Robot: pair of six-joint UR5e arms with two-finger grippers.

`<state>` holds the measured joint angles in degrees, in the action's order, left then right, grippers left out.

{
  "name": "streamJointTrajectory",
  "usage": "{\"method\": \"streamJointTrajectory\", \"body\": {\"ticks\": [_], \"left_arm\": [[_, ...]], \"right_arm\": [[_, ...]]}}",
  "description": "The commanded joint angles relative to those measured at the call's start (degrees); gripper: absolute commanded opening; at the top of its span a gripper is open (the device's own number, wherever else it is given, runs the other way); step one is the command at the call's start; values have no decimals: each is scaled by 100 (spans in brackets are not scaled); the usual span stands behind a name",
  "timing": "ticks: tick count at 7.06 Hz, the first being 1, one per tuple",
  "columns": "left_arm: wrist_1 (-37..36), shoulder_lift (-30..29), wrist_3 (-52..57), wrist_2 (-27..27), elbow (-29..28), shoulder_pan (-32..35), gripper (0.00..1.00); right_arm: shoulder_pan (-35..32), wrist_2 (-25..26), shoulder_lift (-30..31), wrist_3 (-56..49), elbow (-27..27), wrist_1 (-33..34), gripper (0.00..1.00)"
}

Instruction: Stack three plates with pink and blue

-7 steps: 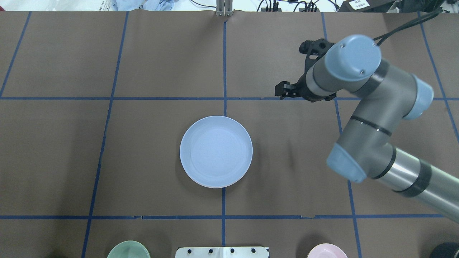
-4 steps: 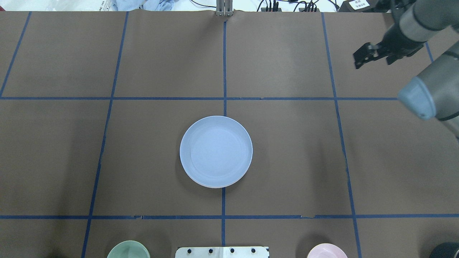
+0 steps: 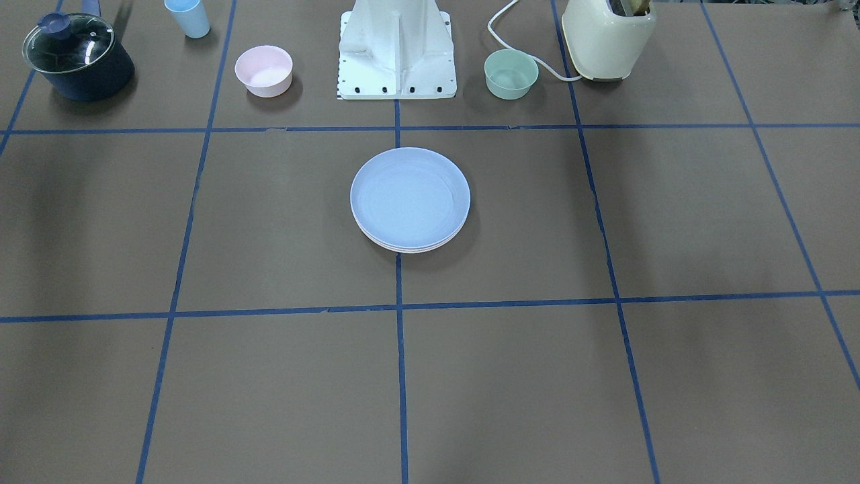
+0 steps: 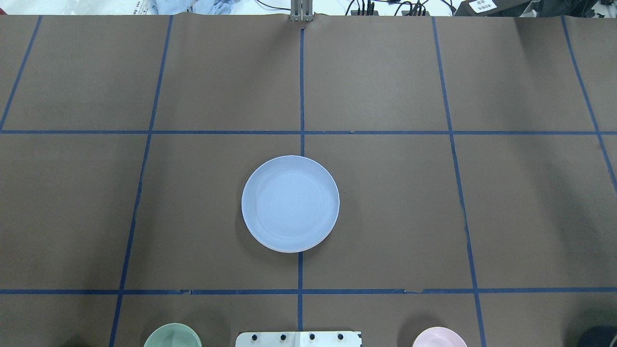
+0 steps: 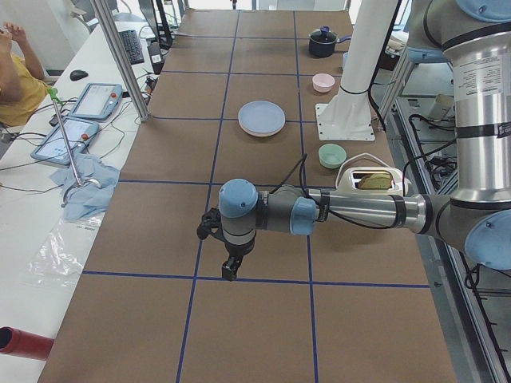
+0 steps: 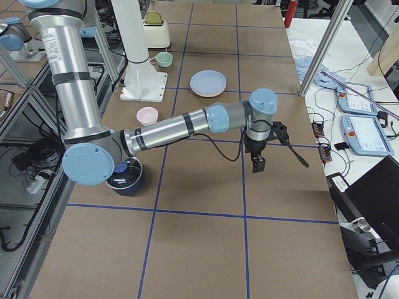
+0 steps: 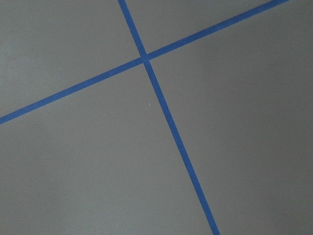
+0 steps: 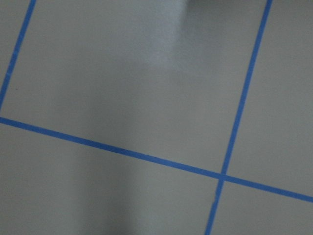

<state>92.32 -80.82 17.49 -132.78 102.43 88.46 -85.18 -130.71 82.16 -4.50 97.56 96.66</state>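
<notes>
A light blue plate lies on top of a stack at the table's middle, also in the front-facing view, the left view and the right view. Pale rims of plates under it show at the stack's edge; I cannot make out their colours. My left gripper shows only in the left view, far from the stack towards the table's left end. My right gripper shows in the right view, far towards the right end. I cannot tell whether either is open or shut.
Near the robot base stand a small pink bowl, a small green bowl, a cream toaster, a blue cup and a dark blue pot with a glass lid.
My right arm has swung away to the right and out of the overhead view. The plate stack has not moved.
</notes>
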Motion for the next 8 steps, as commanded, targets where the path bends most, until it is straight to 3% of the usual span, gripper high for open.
{"method": "streamJointTrajectory", "body": {"ticks": [1,8], "left_arm": [[5,31,-602,-360,-21,153,100],[85,102,-651,-231,14,163,100]], "right_arm": [[-393,54,991,-429,-18,-59,100],[-438,37,1408,-376,17,-50,100]]}}
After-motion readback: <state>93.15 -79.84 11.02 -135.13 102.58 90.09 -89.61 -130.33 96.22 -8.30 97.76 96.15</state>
